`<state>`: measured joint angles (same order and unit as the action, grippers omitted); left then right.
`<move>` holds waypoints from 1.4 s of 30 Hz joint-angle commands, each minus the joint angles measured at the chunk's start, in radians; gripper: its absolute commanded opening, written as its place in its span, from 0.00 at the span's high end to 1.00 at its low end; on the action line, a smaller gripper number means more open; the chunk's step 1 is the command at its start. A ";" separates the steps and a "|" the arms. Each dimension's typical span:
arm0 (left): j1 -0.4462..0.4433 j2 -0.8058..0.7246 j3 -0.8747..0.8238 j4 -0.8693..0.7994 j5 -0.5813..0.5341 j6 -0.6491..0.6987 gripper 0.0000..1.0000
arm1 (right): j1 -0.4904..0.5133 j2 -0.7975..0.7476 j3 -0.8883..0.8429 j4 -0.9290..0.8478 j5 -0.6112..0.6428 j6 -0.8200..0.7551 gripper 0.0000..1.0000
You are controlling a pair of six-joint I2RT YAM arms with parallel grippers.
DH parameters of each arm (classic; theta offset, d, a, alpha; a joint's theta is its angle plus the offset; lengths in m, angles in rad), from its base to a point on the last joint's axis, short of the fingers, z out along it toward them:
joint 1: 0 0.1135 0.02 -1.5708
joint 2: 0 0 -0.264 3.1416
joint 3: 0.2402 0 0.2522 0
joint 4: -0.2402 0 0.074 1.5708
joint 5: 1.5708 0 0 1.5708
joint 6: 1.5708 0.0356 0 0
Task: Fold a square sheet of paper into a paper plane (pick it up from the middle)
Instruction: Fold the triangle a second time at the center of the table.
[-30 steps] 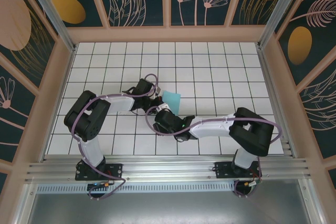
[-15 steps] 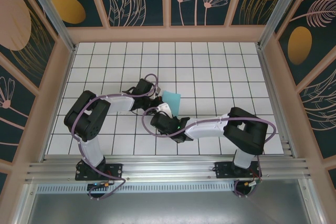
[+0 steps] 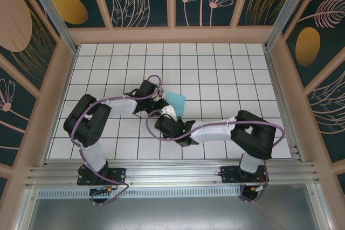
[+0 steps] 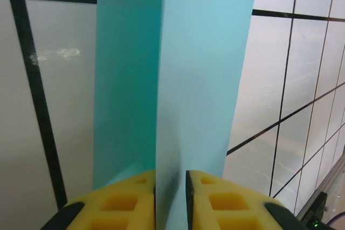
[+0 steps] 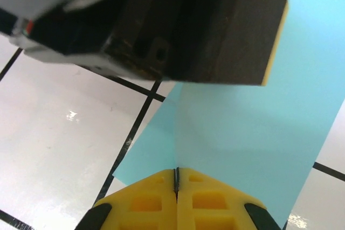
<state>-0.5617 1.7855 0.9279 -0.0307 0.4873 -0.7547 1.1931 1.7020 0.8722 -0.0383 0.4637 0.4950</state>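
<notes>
From above, the square sheet of paper [image 3: 176,100] is a small light teal-blue patch, already folded narrower than a square. It is near the middle of the white tiled counter [image 3: 226,68]. The left hand [image 3: 160,102] reaches it from the left, and the right hand [image 3: 170,111] comes up from just below it, so both meet at its near left edge. Compared with a second ago, the right arm's elbow has pulled in leftward and its wrist sits closer under the paper. The paper itself is on the same tiles as before.

At the left wrist, the paper [image 4: 199,79] rises away from the camera as two plain, unmarked layers. The layer on the left is darker and shaded, the one on the right is paler, and a straight crease runs between them. The left hand [image 4: 171,179] has its yellow fingers [image 4: 124,197] slightly parted, and the paler layer runs down through the narrow gap. I cannot tell whether the pads press on it.

At the right wrist, the paper [image 5: 253,133] lies over the dark grid lines with a soft crease running towards the camera. The right hand [image 5: 177,172] is closed, its yellow fingers [image 5: 145,197] meeting at a thin seam, and the paper's near edge is pinched there. The left hand's dark body hangs just above, over the paper's upper part.
</notes>
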 commanded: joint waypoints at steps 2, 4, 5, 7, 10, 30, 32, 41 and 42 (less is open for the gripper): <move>0.007 -0.104 0.020 -0.064 -0.170 0.005 0.67 | -0.039 -0.085 -0.055 0.075 -0.106 -0.010 1.00; 0.006 -0.155 -0.006 -0.063 -0.244 -0.011 0.59 | -0.072 -0.118 -0.095 0.141 -0.211 -0.011 1.00; 0.006 -0.182 -0.022 -0.063 -0.280 -0.021 0.56 | -0.094 -0.134 -0.116 0.173 -0.275 -0.009 1.00; 0.006 -0.230 -0.054 -0.055 -0.333 -0.044 0.55 | -0.140 -0.161 -0.157 0.230 -0.389 0.001 1.00; 0.005 -0.294 -0.120 -0.005 -0.349 -0.072 0.55 | -0.223 -0.199 -0.229 0.340 -0.578 0.020 1.00; -0.055 -0.266 -0.274 0.198 -0.016 -0.025 0.76 | -0.509 -0.139 -0.295 0.437 -1.054 0.034 1.00; -0.075 -0.232 -0.254 0.198 -0.020 -0.022 0.76 | -0.518 -0.131 -0.297 0.427 -1.061 0.031 1.00; -0.096 -0.147 -0.241 0.169 -0.105 -0.029 0.81 | -0.556 -0.082 -0.283 0.390 -1.092 0.001 1.00; -0.097 -0.145 -0.245 0.166 -0.115 -0.030 0.81 | -0.560 -0.075 -0.281 0.386 -1.097 -0.002 1.00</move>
<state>-0.6548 1.6279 0.6697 0.1375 0.4149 -0.7971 0.6483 1.6077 0.5915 0.3584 -0.5945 0.5243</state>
